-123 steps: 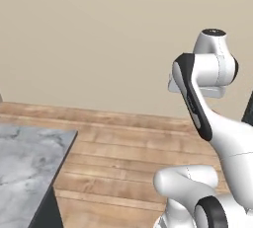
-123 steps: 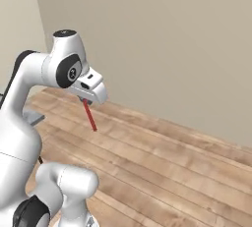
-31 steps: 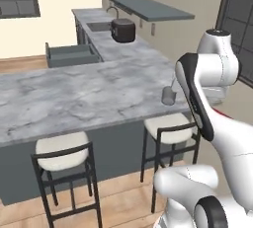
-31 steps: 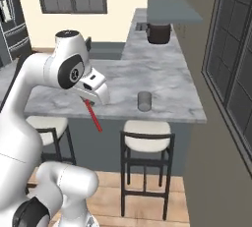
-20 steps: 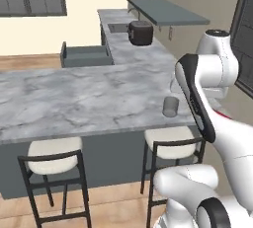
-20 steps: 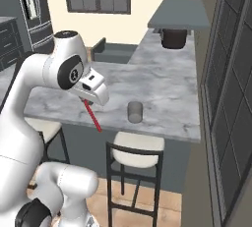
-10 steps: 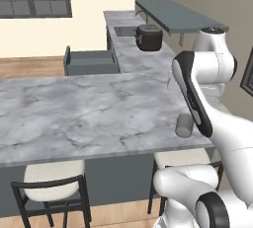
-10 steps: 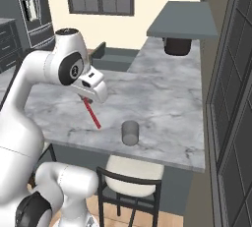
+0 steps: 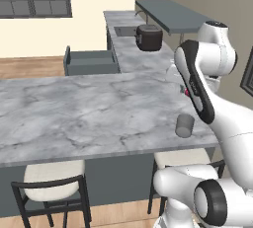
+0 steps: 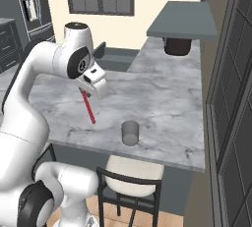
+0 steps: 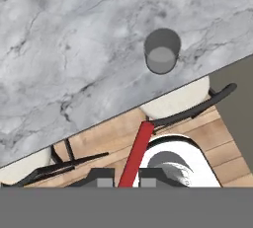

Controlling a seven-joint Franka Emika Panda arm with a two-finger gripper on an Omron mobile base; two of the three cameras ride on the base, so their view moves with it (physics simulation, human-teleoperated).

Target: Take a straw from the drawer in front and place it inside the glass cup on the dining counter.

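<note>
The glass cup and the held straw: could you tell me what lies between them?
Nothing stands between them. In the right base view, bare marble of the dining counter separates the straw, hanging from the shut gripper, from the glass cup.

The glass cup (image 10: 130, 132) stands on the bench (image 10: 162, 98) near its front edge, above a stool (image 10: 134, 171). The straw (image 10: 89, 107) hangs over the bench, left of the cup. Behind, a pot (image 10: 177, 45) sits on the far counter.
</note>
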